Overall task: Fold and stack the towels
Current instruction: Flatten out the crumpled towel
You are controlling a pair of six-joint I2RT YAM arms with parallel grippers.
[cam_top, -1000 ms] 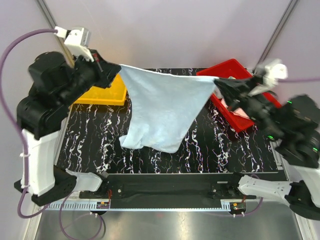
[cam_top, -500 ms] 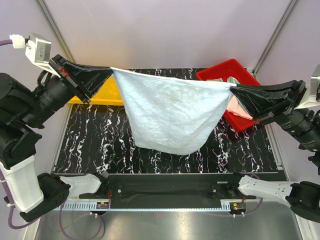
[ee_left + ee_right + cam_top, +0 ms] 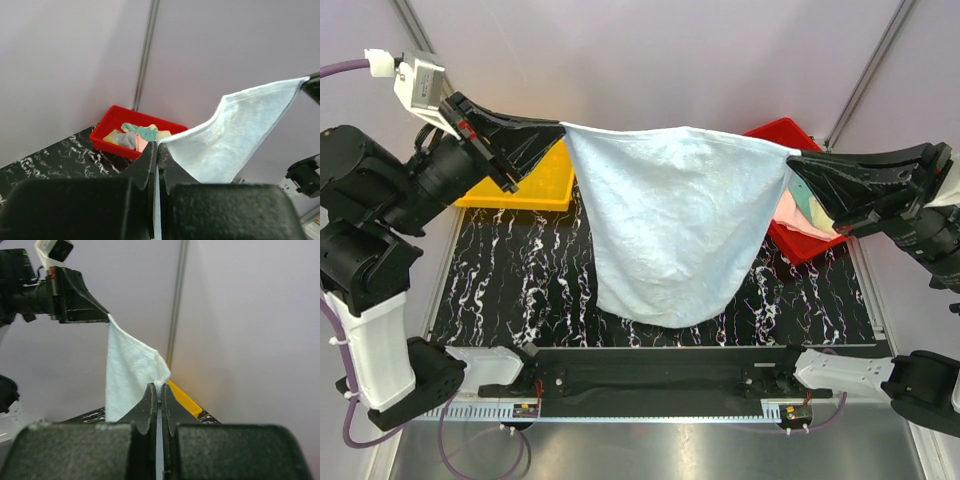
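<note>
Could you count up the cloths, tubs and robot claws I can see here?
Light blue terry towel, held stretched in the air: 1
Plastic bins (red bin, yellow bin): 2
Grippers (left gripper, right gripper), each pinching a towel corner: 2
Crumpled pastel towels in the red bin: too bunched to count
Total counted: 5

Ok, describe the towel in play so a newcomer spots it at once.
Above the black marbled table, a light blue towel hangs stretched between the left claw and the right claw, pinched at its top corners. Unlike the crumpled towels in the red bin, it is spread open in mid-air.
</note>
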